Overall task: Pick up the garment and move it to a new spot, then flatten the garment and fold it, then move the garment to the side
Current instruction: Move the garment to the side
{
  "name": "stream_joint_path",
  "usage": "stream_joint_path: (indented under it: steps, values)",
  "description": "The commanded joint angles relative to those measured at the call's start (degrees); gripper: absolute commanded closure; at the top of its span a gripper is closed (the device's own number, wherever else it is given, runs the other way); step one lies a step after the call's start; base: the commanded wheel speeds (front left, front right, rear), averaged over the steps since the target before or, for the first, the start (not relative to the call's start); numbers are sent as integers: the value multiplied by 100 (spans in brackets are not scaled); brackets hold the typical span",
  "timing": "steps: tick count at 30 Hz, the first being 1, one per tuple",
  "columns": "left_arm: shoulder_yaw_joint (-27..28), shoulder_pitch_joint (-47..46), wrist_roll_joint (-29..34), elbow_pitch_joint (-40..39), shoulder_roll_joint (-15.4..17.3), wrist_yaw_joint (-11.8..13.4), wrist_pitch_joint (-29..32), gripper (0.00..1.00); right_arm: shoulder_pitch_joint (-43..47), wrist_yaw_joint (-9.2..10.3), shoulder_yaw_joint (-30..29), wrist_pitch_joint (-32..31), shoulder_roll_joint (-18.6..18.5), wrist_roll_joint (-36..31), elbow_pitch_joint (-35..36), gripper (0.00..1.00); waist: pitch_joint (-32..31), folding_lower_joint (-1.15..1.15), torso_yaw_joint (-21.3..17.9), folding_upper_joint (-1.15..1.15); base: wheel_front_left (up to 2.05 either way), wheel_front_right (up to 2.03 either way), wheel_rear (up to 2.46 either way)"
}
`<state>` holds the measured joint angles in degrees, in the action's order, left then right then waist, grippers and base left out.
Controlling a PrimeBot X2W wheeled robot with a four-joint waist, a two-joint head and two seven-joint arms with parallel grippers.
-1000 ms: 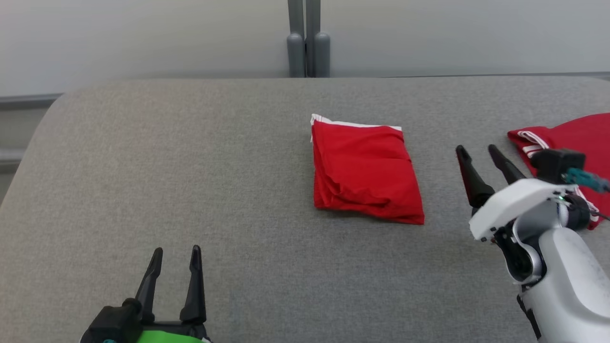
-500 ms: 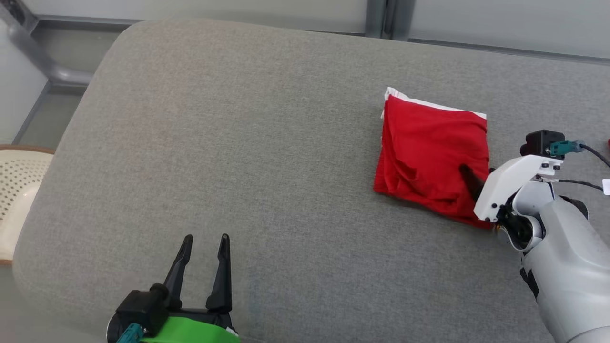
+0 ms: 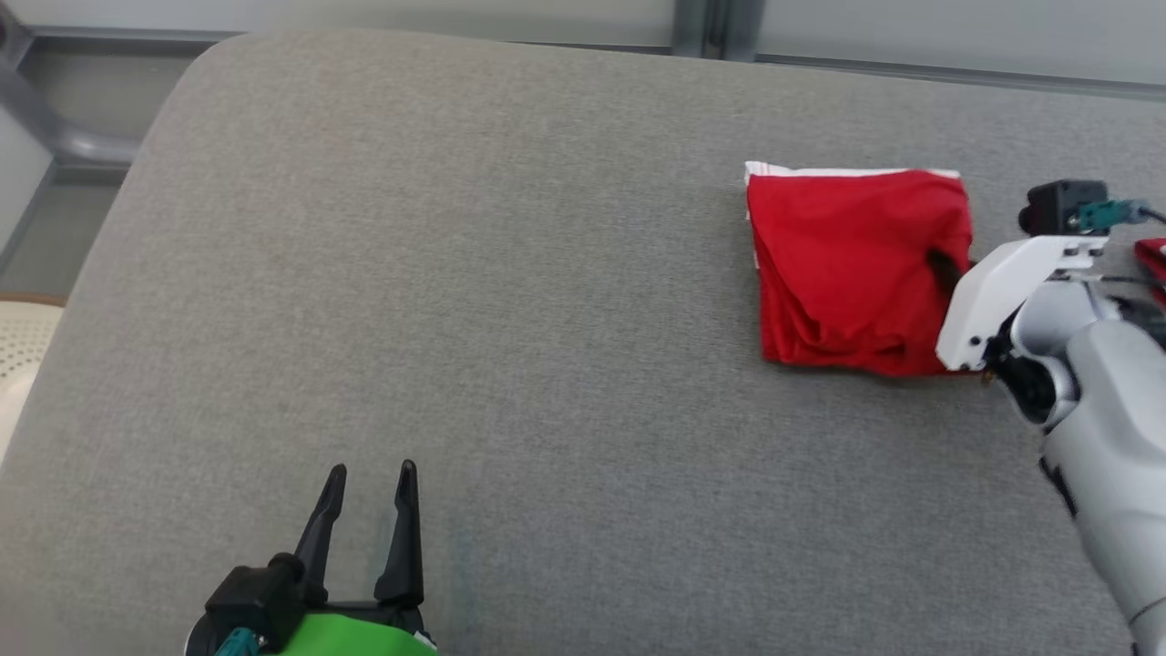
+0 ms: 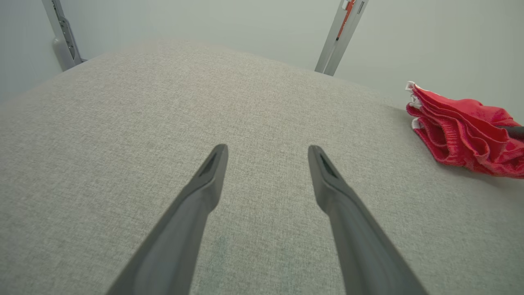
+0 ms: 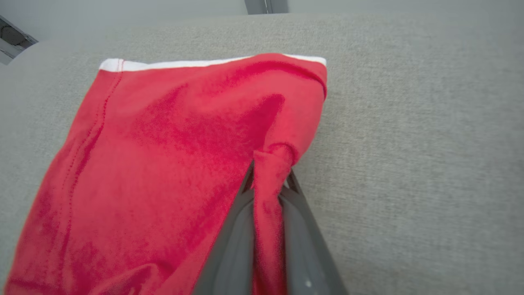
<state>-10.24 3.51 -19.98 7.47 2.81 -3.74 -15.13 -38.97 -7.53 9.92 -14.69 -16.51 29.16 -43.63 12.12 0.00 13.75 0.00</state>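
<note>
The folded red garment with a white trim along its far edge lies on the grey cushioned surface, at the right of the head view. My right gripper is shut on its right edge; in the right wrist view a pinch of red cloth sits squeezed between the two fingers. The garment also appears at the right of the left wrist view, in stacked layers. My left gripper stands open over bare cushion near the front edge, far to the garment's left, with nothing between its fingers.
A second red cloth peeks in at the right edge beyond my right arm. A pale perforated basket sits off the cushion's left side. Grey metal posts stand behind the far edge. Wide bare cushion stretches left of the garment.
My right gripper reached onto the garment's right edge and closed on it; that edge is now bunched. The head camera turned, shifting the whole picture. The left gripper stayed open.
</note>
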Motion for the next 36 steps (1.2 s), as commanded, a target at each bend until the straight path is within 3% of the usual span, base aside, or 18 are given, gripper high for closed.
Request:
stream_joint_path:
  steps: [1,7,12,16,26,27,28,33,36]
  values:
    - [79,21,107,-14,20,-8,1,0,-108,9,151,-169,-253,25,289,100,-167,0,-638,0,0,0,0]
    - [126,-292,182,8,19,-124,2,0,-322,9,476,-1345,-1410,191,1516,100,224,0,-1024,0,0,0,0]
    - [191,-518,403,172,22,-228,1,0,-471,8,108,-2324,-2016,307,1932,100,530,0,-1082,0,0,0,0]
    - [386,-613,460,341,21,-246,2,0,-477,8,-158,-2764,-2256,39,1914,100,708,0,-1034,0,0,0,0]
    - [554,-708,579,499,21,-324,2,0,-678,9,-726,-2513,-2364,-1156,1389,100,913,0,-933,0,0,0,0]
    - [564,-701,583,492,21,-325,2,0,-726,10,-856,-2323,-2379,-1340,1330,75,910,0,-934,0,0,0,0]
    - [576,-687,584,485,22,-320,2,0,-709,10,-911,-2123,-2353,-1617,1264,1,893,0,-945,0,0,0,0]
    - [637,-562,552,436,21,-328,2,0,-475,11,-1051,-1489,-2109,-2422,1034,0,674,0,-1033,0,0,0,0]
    - [704,-485,477,294,21,-332,2,0,-312,10,-1124,-800,-1899,-2736,1190,0,425,0,-1113,0,0,0,0]
